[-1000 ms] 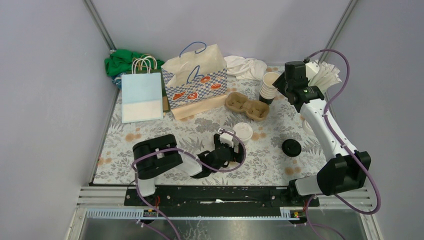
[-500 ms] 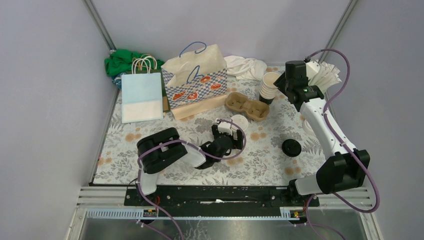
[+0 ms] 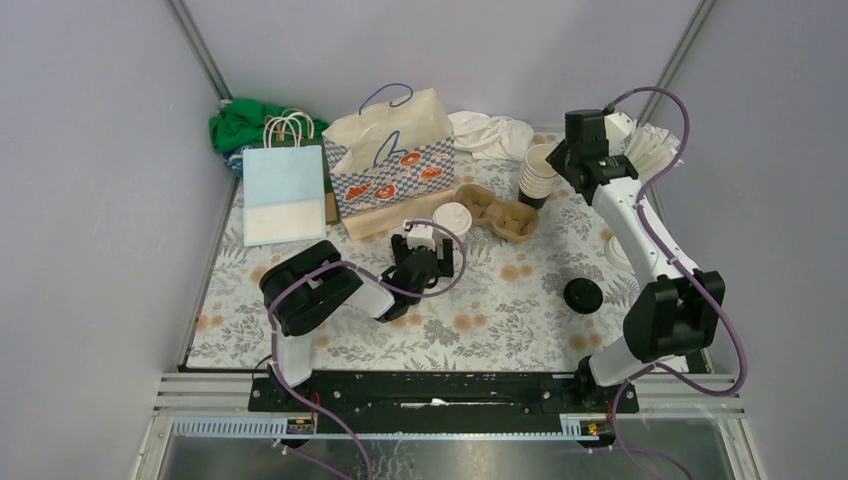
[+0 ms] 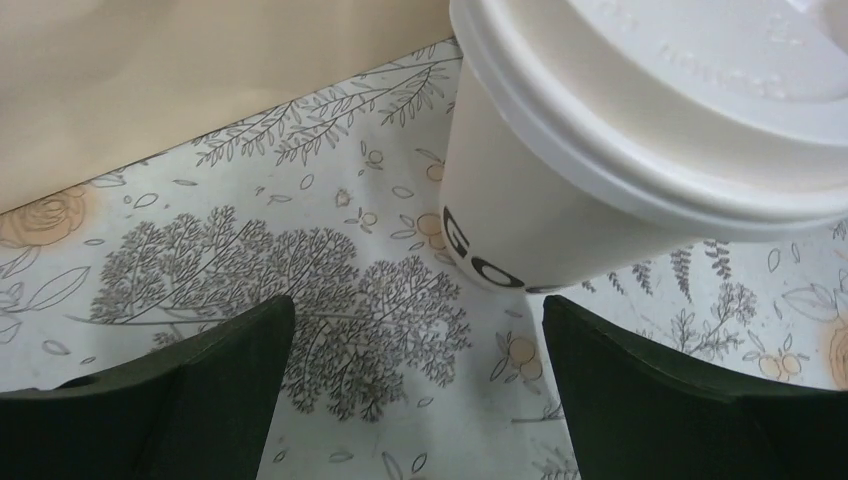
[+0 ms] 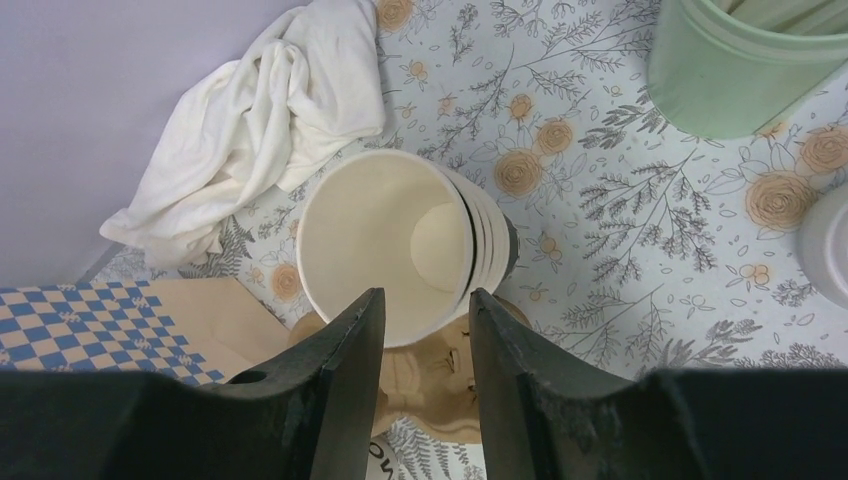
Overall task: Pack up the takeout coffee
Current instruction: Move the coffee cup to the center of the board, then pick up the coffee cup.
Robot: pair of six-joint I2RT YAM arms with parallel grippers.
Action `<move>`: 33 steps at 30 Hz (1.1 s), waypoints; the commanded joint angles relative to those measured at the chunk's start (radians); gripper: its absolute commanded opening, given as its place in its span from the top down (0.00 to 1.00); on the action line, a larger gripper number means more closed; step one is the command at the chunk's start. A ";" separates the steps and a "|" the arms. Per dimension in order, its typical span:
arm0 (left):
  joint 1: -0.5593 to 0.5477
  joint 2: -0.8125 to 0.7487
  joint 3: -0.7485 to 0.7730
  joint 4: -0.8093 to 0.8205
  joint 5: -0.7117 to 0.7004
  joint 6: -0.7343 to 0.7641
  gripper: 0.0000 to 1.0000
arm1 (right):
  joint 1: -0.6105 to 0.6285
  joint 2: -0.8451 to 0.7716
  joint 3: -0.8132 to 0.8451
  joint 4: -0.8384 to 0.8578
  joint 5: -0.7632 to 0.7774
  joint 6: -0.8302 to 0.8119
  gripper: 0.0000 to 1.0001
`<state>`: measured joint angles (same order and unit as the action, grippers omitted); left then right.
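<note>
Close the released, wide-spread left end effector [image 4: 418, 320] low on the tapered paper wall of the lidded coffee cup [image 4: 520, 200], standing at 9 o'clock of the moulded pulp carrier [image 3: 495, 212] on the floral worktop [image 3: 500, 320]. Squeeze lightly to spare thin card and the smooth snap-on lid [image 4: 700, 90]. Nothing is in the grip of the right end effector [image 5: 420, 310]: narrowly parted over nested cream cups [image 5: 385, 240] at 1 o'clock.
</note>
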<state>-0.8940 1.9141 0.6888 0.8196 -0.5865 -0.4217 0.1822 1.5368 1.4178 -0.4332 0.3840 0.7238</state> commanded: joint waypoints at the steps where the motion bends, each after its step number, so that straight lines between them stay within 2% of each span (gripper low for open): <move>1: -0.006 -0.115 -0.022 -0.036 0.043 0.005 0.01 | -0.006 0.054 0.086 -0.001 0.043 0.008 0.56; 4: -0.006 -0.192 0.007 -0.225 0.078 -0.034 0.01 | -0.006 0.079 0.109 -0.025 0.070 0.012 0.56; 9: -0.016 -0.323 -0.030 -0.343 0.135 -0.055 0.01 | -0.007 0.101 0.105 -0.019 0.113 0.014 0.56; 12: -0.025 -0.386 -0.003 -0.499 0.162 -0.056 0.01 | -0.007 0.121 0.113 -0.020 0.110 0.011 0.57; 17: -0.029 -0.529 0.093 -0.726 0.248 -0.057 0.01 | -0.007 0.142 0.112 -0.015 0.095 0.015 0.58; 21: -0.028 -0.587 0.245 -0.901 0.300 -0.036 0.03 | -0.008 0.154 0.109 -0.012 0.086 0.022 0.60; 26: -0.027 -0.580 0.417 -1.023 0.315 -0.005 0.05 | -0.007 0.162 0.122 -0.023 0.079 0.022 0.74; 32: -0.011 -0.521 0.517 -1.027 0.332 0.027 0.05 | -0.008 0.129 0.122 -0.029 0.078 0.022 1.00; 33: -0.008 -0.508 0.533 -1.022 0.340 0.032 0.05 | -0.008 0.125 0.122 -0.033 0.082 0.022 1.00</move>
<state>-0.9146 1.3663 1.1515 -0.1753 -0.2787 -0.4271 0.1810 1.6901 1.4948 -0.4538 0.4511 0.7322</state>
